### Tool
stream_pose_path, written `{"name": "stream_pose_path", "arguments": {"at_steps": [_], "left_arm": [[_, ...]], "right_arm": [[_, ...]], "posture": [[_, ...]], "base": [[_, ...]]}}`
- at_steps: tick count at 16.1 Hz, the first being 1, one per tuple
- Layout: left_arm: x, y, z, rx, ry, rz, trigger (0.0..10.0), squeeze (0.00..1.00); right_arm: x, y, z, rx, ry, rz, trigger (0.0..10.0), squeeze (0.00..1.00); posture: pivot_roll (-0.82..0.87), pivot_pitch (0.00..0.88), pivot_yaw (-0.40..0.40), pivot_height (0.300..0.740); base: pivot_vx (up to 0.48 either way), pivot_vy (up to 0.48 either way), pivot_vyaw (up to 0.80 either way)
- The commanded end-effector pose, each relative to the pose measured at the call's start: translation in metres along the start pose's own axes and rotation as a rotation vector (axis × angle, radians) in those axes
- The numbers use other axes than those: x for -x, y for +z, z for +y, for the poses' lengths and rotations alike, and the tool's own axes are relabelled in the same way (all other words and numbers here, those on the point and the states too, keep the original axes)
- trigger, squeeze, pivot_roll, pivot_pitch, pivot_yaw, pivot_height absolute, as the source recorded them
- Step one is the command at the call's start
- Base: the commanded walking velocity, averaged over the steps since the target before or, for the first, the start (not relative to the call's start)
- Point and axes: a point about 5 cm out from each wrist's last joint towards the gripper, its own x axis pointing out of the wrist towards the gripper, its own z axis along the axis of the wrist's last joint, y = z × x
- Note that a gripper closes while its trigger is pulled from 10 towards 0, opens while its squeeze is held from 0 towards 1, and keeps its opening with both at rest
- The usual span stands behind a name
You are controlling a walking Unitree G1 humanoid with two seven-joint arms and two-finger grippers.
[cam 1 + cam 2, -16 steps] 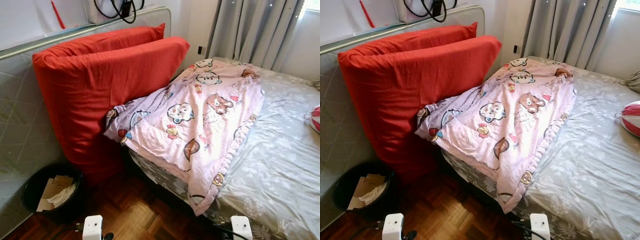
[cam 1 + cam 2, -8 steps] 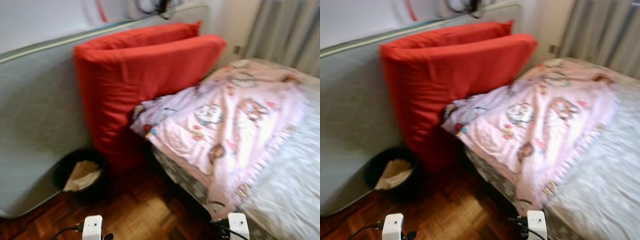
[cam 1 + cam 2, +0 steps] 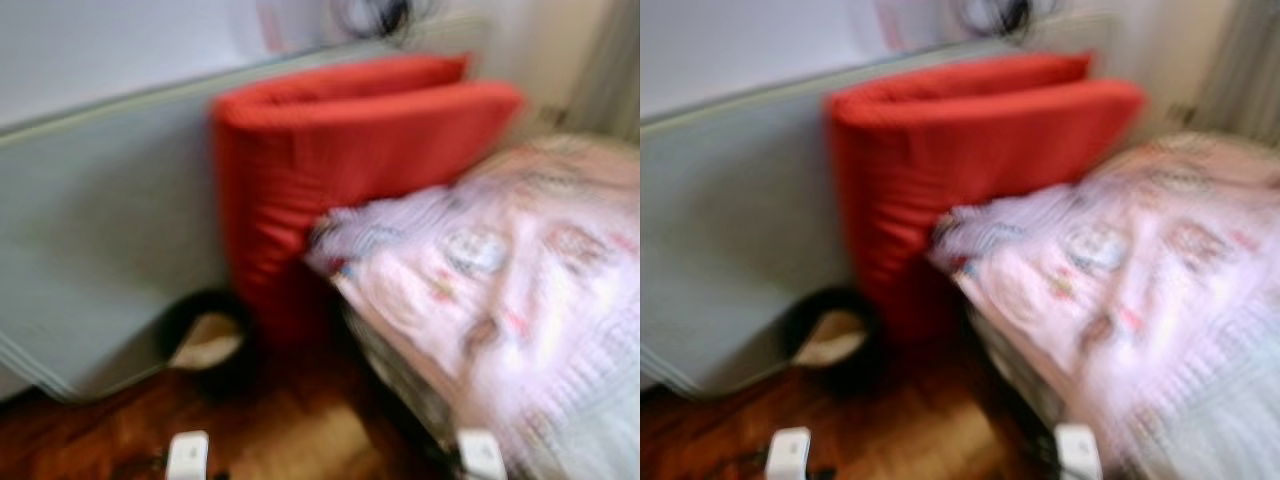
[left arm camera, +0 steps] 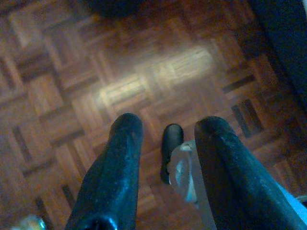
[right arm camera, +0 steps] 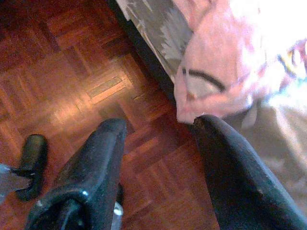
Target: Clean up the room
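Note:
The head views are blurred. A pink cartoon-print blanket (image 3: 500, 270) lies rumpled over the near corner of the bed, and its edge (image 5: 216, 72) hangs toward the floor. A big red folded cushion (image 3: 340, 190) stands on end against the bed's left side. My left gripper (image 4: 168, 122) hangs open over bare parquet (image 4: 144, 81), holding nothing. My right gripper (image 5: 160, 123) is open too, above the floor just beside the hanging blanket edge.
A black waste bin (image 3: 205, 340) with paper in it sits on the floor left of the red cushion. A grey mattress (image 3: 110, 240) leans along the wall on the left. Parquet floor (image 3: 300, 440) lies between me and the bed.
The whole picture has slid to the right and grown blurrier, so the camera has turned left. More of the grey mattress is in view, less of the bed. The objects themselves have not moved.

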Motion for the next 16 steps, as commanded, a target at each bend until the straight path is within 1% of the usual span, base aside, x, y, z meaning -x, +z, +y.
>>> {"name": "stream_pose_path", "arguments": {"at_steps": [1, 4, 7, 11, 16], "left_arm": [[0.003, -0.008, 0.009, -0.004, 0.027, 0.04, 10.0, 0.0], [0.007, -0.015, 0.018, 0.002, 0.042, 0.06, 10.0, 0.0], [0.008, -0.017, 0.023, 0.005, 0.048, 0.065, 10.0, 0.0], [0.009, -0.018, 0.025, 0.012, 0.051, 0.067, 10.0, 0.0], [0.009, -0.019, 0.022, 0.015, 0.05, 0.073, 10.0, 0.0]], "right_arm": [[-0.002, 0.006, 0.01, -0.013, 0.028, -0.013, 10.0, 0.0], [-0.001, 0.003, 0.011, 0.009, 0.041, -0.004, 10.0, 0.0], [-0.001, 0.003, 0.01, 0.004, 0.042, -0.005, 10.0, 0.0], [-0.001, 0.004, 0.01, 0.008, 0.043, -0.005, 10.0, 0.0], [-0.001, 0.004, 0.009, 0.008, 0.043, -0.004, 10.0, 0.0]], "posture": [[0.05, 0.0, -0.012, 0.74], [0.06, 0.0, -0.018, 0.74], [0.07, 0.0, -0.023, 0.74], [0.07, 0.0, -0.026, 0.74], [0.07, 0.0, -0.03, 0.74]], "base": [[0.0, 0.0, 0.8], [0.0, 0.0, 0.8], [0.0, 0.0, 0.8], [0.0, 0.0, 0.8], [0.0, 0.0, 0.8]]}}
